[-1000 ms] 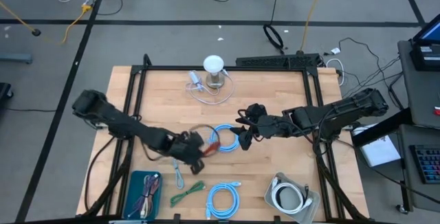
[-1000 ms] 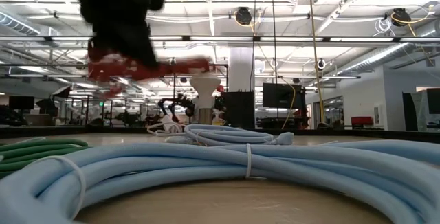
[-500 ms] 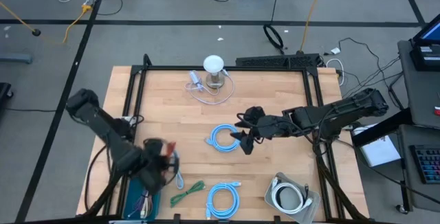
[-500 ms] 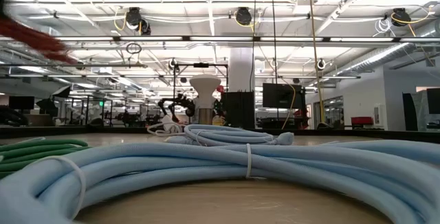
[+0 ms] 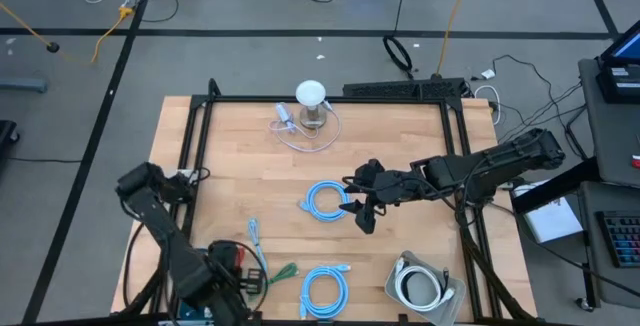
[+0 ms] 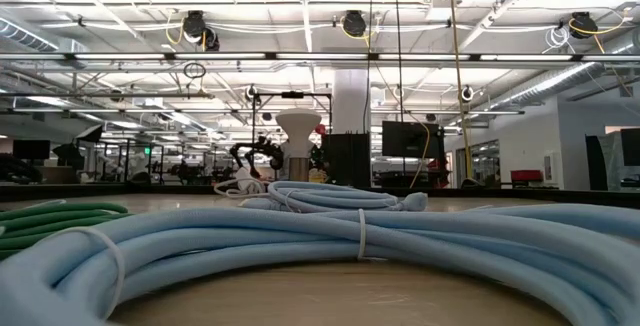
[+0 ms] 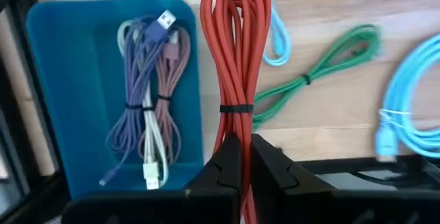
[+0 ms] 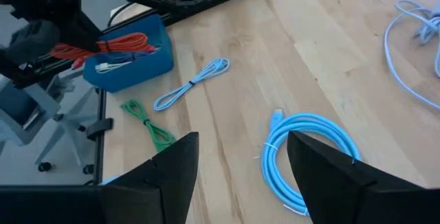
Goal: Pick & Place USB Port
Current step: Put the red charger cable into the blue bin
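Observation:
My left gripper (image 5: 226,266) is at the table's near left corner, above a blue tray (image 7: 62,80) that holds several tied cables. It is shut on a red cable bundle (image 7: 234,52), which also shows over the blue tray (image 8: 141,66) as the red cable bundle (image 8: 117,45). My right gripper (image 5: 361,213) hovers open right of the table's middle, beside a light blue coil (image 5: 325,203); its fingers stand apart with nothing between them in the right wrist view (image 8: 240,176). My left gripper pinches the red bundle between its two fingers on the stretch just below the black tie (image 7: 237,138). The fingers come from above, pointing down, and lie along the strands. The bundle is lifted clear, over the tray's right rim.
A green cable (image 5: 275,281), a thin light blue cable (image 5: 255,241) and a second light blue coil (image 5: 323,291) lie near the front edge. A grey tray with a white cable (image 5: 420,286) sits near right, and a white lamp-like object (image 5: 311,96) stands far centre.
My left gripper has carried the red bundle from the table's middle toward the near left corner, rising, rolling its wrist and tipping until it points down over the blue tray. The bundle has gone out of the low view. My right gripper has rolled a little in place.

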You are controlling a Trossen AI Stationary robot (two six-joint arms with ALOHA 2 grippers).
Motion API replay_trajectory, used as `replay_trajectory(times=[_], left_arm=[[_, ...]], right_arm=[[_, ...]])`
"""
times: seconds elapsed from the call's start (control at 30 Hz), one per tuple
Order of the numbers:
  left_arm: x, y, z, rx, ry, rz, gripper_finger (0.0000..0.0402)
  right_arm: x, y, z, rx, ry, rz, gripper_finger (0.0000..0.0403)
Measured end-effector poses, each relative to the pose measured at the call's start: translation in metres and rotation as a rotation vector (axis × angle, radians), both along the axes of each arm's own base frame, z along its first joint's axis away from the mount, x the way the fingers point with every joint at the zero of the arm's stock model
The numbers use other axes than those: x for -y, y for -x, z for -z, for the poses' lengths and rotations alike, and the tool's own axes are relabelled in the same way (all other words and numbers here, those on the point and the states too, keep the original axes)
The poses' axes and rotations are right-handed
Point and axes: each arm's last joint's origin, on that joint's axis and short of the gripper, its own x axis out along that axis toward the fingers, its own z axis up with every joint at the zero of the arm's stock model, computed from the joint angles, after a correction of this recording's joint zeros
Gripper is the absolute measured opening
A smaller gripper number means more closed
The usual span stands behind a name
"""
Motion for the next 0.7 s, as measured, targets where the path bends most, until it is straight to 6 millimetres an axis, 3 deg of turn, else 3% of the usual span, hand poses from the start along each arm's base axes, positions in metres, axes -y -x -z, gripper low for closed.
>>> replay_trajectory(times=[0.2,0.7], left_arm=[[0.004,0.008,0.006,-0.157,-0.029,0.002,0.0009],[0.009,0.027,0.029,-0.264,-0.018,0.025,0.0009]], right_arm=[[-0.005,0.003,-0.001,-0.002,0.011,-0.026,0.0215],[-0.01,0.011,-0.006,0.004,0.015,-0.053,0.0215]])
